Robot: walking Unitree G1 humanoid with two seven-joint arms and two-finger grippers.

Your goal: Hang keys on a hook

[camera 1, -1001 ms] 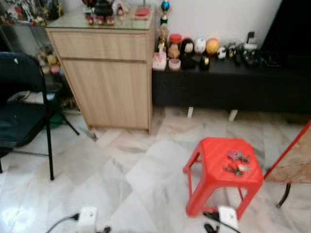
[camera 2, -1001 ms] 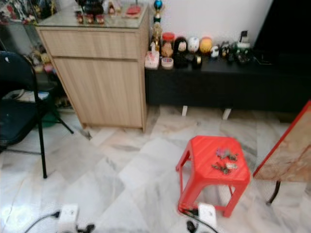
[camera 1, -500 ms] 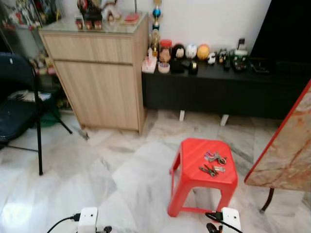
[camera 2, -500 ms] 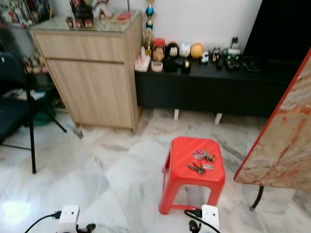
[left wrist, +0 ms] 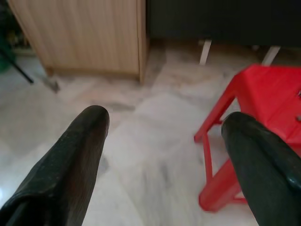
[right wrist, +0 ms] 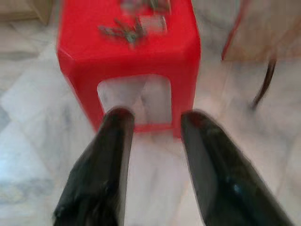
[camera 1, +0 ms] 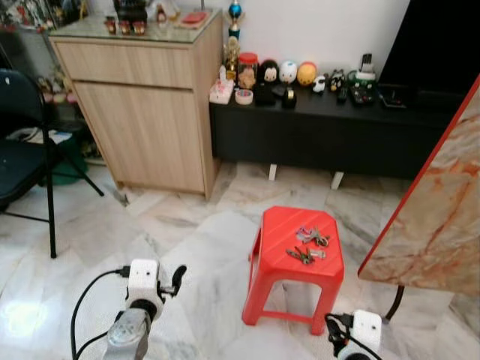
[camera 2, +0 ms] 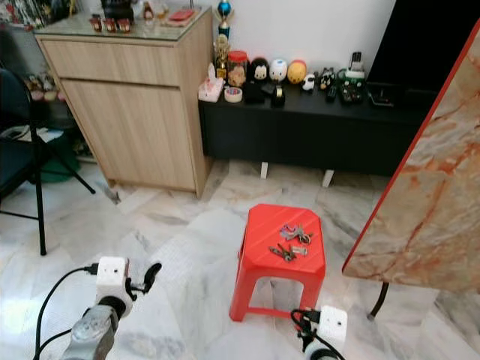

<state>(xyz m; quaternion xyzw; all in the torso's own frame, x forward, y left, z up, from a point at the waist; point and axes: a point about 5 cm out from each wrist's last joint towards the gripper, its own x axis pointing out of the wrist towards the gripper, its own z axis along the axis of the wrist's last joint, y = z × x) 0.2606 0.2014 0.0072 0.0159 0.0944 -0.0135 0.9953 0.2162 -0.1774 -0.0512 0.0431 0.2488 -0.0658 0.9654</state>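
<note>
Two bunches of keys lie on top of a small red plastic stool on the marble floor, a little right of centre. My left gripper is low at the left and open, its fingers wide apart over bare floor, with the stool off to one side. My right gripper is open too, above the floor in front of the stool. From that wrist the keys look blurred on the stool's top. Neither gripper holds anything.
A light wooden cabinet stands at the back left beside a low black bench lined with figurines. A black folding chair is at the far left. A marble-patterned tabletop with a red edge leans close on the right.
The whole picture has shifted, so the camera has moved; the stool now sits more central. The left arm has come up further into the bottom of the eye views.
</note>
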